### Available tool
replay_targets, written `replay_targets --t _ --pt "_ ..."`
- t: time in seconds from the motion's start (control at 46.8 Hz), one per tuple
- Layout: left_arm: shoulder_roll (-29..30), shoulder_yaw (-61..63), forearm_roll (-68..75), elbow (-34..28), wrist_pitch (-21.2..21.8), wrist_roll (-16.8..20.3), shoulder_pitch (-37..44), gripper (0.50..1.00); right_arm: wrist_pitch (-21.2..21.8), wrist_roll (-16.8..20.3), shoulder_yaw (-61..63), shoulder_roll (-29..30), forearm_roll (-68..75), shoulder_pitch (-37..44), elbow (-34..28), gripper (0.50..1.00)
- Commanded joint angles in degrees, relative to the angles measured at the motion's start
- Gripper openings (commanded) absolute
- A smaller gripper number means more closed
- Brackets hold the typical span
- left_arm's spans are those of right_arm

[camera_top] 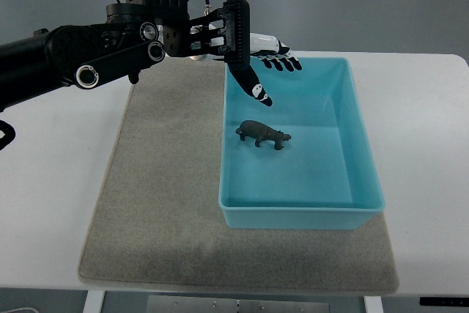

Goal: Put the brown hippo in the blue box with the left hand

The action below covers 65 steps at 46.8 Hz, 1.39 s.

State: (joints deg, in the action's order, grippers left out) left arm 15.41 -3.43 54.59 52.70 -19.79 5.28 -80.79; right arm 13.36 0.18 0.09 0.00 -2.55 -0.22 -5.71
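Note:
A small brown hippo stands on the floor of the blue box, in its left middle part. My left hand comes in from the left on a black arm and hovers over the box's far left corner, above and behind the hippo. Its fingers are spread and hold nothing; the thumb points down toward the box floor. Nothing touches the hippo. The right arm is out of view.
The blue box sits on a beige mat that lies on a white table. The mat's left half is bare. The table's near edge runs along the bottom of the picture.

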Motion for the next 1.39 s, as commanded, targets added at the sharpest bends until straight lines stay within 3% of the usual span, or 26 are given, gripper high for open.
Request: replay_targets --t 0.0,0.171,0.235,0.492,0.855,1.197,1.368 --pt "0.06 -0.61 0.08 -2.07 0.27 0.08 -0.16 0.881 0.00 0.00 0.00 0.00 0.00 0.05 0.00 0.936" --pt "0.06 -0.61 0.08 -7.08 3.43 0.08 -0.42 0.887 0.00 0.00 0.00 0.00 0.00 -0.04 0.00 0.936" --pt "0.06 -0.61 -0.01 -8.84 4.05 0.34 -0.42 0.926 0.00 0.00 0.00 0.00 0.00 -0.04 0.00 0.936" --pt "0.15 -0.79 -0.71 -15.16 8.09 0.43 -0.25 0.956 0.00 0.00 0.00 0.00 0.00 0.05 0.00 0.936" --pt "0.15 -0.70 -9.49 -23.96 9.59 0.43 0.63 0.958 0.00 0.00 0.00 0.00 0.00 0.05 -0.09 0.936" --pt "-0.02 -0.61 -27.68 -29.23 18.20 0.43 2.39 0.966 0.00 0.00 0.00 0.00 0.00 -0.04 0.00 0.936" --pt "-1.43 -0.70 -43.84 -32.74 19.34 0.34 4.06 0.966 0.00 0.00 0.00 0.00 0.00 -0.04 0.00 0.936"
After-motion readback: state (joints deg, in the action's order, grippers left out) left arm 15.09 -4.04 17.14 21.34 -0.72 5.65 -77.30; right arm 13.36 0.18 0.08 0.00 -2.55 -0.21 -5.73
